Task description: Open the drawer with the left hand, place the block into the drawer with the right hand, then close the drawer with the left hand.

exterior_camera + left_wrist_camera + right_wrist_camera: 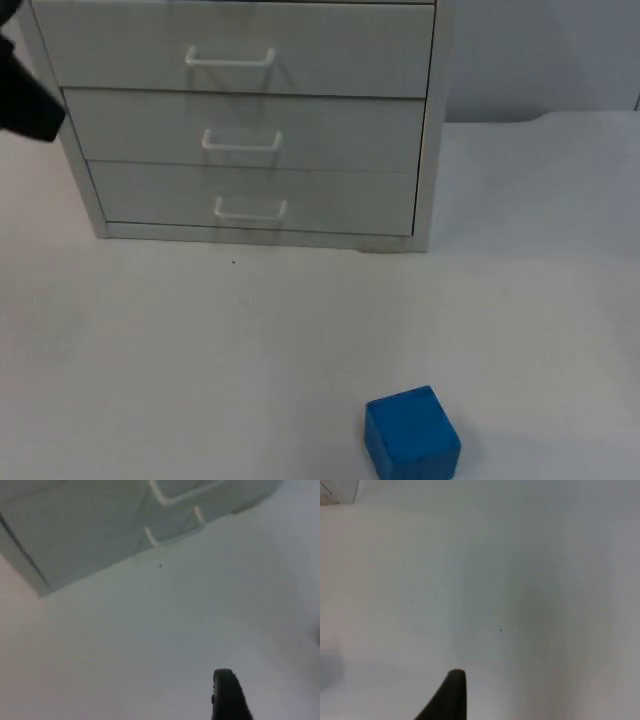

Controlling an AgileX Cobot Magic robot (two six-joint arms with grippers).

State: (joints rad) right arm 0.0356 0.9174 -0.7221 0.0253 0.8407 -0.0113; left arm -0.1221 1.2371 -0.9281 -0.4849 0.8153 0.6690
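Nothing is done yet: all three drawers of the white cabinet (240,120) at upper left of the frame are closed, the blue block (412,432) sits at bottom centre, the left gripper (25,95) moves at the left edge, its finger state untellable.

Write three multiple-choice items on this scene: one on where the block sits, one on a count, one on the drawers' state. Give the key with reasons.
1. Where is the blue block?
A. On the table in front of the cabinet
B. Inside a drawer
C. On top of the cabinet

2. How many drawer handles does the white cabinet show?
A. One
B. Three
C. Five

3. The drawers are:
A. All shut
B. Top one open
C. Bottom one open

Key: 1 A, it rests on the white table; 2 B, three handles stacked; 3 A, all fronts sit flush.
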